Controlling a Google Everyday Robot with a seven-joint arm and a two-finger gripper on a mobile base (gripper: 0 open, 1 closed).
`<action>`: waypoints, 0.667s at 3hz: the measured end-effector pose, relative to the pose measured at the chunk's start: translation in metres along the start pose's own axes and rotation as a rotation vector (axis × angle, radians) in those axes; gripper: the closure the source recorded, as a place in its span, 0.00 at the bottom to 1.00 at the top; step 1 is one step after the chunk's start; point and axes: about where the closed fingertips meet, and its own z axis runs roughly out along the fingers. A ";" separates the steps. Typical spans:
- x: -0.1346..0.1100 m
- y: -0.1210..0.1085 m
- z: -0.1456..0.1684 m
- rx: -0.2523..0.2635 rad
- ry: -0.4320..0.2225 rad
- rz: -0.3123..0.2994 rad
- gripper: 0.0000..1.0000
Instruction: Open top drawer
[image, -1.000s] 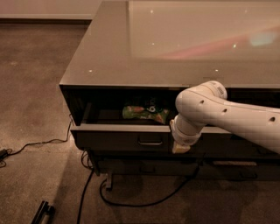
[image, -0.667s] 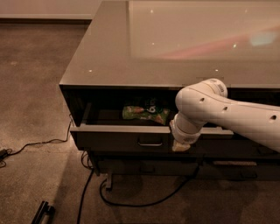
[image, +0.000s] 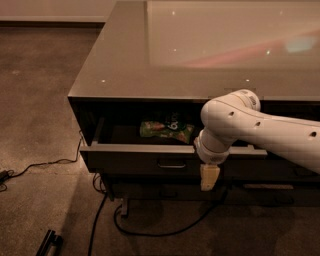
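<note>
The top drawer (image: 135, 159) of the dark cabinet stands pulled out part way. Its small metal pull (image: 171, 164) shows at the centre of the front. A green snack bag (image: 166, 130) lies inside. My white arm (image: 260, 130) reaches in from the right. My gripper (image: 209, 178) hangs pointing down in front of the drawer front, just right of the pull and apart from it.
The cabinet has a glossy flat top (image: 200, 50). Black cables (image: 100, 220) run over the bare floor under and left of the cabinet. A dark object (image: 49, 243) lies on the floor at the bottom left. Another drawer front (image: 280, 170) shows behind my arm at right.
My gripper has opened wider in front of the drawer front. The drawer stands as far out as before.
</note>
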 end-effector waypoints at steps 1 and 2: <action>0.000 0.000 0.000 0.000 0.000 0.000 0.00; 0.002 -0.008 -0.001 0.018 -0.014 0.011 0.00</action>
